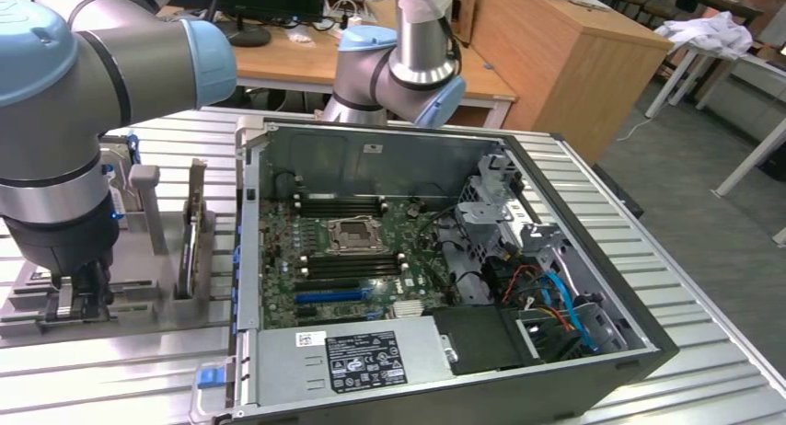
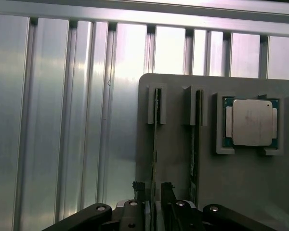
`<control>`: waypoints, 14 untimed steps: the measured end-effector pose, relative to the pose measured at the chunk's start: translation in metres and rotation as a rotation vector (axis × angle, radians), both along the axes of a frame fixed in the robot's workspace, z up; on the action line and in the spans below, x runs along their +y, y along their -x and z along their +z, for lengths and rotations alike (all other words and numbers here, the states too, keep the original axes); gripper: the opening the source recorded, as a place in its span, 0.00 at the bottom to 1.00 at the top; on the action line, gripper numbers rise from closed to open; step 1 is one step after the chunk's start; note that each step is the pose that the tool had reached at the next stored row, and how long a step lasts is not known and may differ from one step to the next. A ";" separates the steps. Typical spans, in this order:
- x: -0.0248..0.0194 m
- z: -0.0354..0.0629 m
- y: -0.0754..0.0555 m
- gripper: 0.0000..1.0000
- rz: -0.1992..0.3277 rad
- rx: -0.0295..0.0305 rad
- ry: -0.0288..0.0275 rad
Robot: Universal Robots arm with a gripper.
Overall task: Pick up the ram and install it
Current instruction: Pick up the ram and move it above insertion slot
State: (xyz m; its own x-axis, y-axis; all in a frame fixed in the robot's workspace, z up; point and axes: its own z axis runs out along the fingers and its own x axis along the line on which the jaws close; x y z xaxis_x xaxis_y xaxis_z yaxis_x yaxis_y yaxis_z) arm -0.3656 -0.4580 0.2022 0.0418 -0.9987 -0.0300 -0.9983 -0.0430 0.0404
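A ram [image 2: 156,126] stands on edge in a slot of the grey holder [image 2: 176,159], and a second ram [image 2: 198,134] stands in the slot beside it. My gripper [image 2: 153,190] hangs low over the holder with one finger on each side of the first stick's near end, open, with a small gap on both sides. In the exterior view the gripper [image 1: 76,301] is down at the holder [image 1: 145,209], at that view's left, beside the open computer case [image 1: 368,154]. Black memory slots [image 1: 350,204] lie on the motherboard in the case.
A square silver processor chip [image 2: 252,121] sits in a pocket of the holder beside the sticks. Inside the case are a processor socket [image 1: 352,232], a power supply [image 1: 356,356] and coloured cables [image 1: 553,301]. The ribbed metal table [image 2: 62,120] surrounds the holder.
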 end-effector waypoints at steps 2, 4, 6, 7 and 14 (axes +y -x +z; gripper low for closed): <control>-0.0001 0.0000 0.000 0.27 0.000 0.0000 0.0001; -0.0001 0.0000 0.000 0.27 0.000 0.0000 0.0000; -0.0001 0.0000 0.000 0.27 0.000 0.0001 0.0000; -0.0001 0.0000 0.000 0.27 0.000 0.0001 0.0000; -0.0001 0.0000 0.000 0.19 0.000 0.0000 0.0000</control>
